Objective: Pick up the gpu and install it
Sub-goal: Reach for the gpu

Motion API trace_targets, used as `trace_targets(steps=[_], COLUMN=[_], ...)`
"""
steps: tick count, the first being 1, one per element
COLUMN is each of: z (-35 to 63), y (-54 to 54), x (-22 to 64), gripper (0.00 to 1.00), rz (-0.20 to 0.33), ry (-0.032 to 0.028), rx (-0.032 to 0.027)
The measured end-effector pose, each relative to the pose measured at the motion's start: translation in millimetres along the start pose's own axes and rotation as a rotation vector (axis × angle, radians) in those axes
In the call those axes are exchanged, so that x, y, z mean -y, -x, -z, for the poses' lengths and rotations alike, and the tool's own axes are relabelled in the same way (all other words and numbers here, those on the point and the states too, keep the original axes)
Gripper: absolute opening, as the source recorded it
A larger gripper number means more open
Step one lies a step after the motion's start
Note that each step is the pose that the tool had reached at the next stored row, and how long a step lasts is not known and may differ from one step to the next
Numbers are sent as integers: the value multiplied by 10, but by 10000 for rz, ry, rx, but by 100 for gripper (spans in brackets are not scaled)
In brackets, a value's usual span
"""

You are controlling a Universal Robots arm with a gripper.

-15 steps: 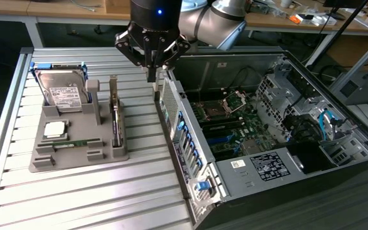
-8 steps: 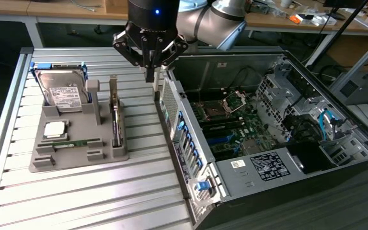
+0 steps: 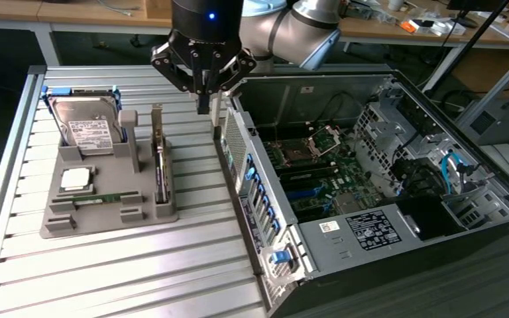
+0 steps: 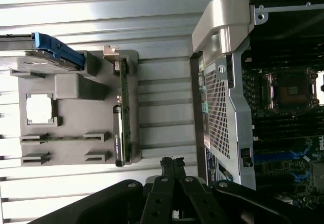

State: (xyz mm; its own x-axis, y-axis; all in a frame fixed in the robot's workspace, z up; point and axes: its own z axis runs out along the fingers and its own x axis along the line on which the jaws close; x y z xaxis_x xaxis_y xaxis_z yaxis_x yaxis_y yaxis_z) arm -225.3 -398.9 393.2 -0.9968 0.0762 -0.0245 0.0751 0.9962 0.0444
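Note:
The gpu (image 3: 159, 159) stands on its long edge in a slot along the side of the grey holder tray (image 3: 148, 213) that faces the computer case, a thin dark card with a silvery metal end. In the wrist view the gpu (image 4: 123, 114) appears edge-on along the tray (image 4: 76, 118). My gripper (image 3: 204, 106) hangs above the table between the tray and the open computer case (image 3: 264, 218), above the far end of the gpu and a little toward the case. Its fingers (image 4: 172, 164) are pressed together, shut, with nothing between them.
The tray also holds a silver hard drive (image 3: 87, 126) in a blue frame, a square processor chip (image 3: 76, 177) and a slim green memory stick (image 3: 104, 197). The case lies open with its motherboard (image 3: 325, 172) exposed. Slatted metal table (image 3: 130, 271) extends in front.

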Motion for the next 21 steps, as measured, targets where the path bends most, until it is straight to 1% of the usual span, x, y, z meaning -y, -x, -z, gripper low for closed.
trace_targets(steps=[21], z=[4], y=[-141], x=[11], gripper=[11], rz=[0], ry=[0], rx=[0])
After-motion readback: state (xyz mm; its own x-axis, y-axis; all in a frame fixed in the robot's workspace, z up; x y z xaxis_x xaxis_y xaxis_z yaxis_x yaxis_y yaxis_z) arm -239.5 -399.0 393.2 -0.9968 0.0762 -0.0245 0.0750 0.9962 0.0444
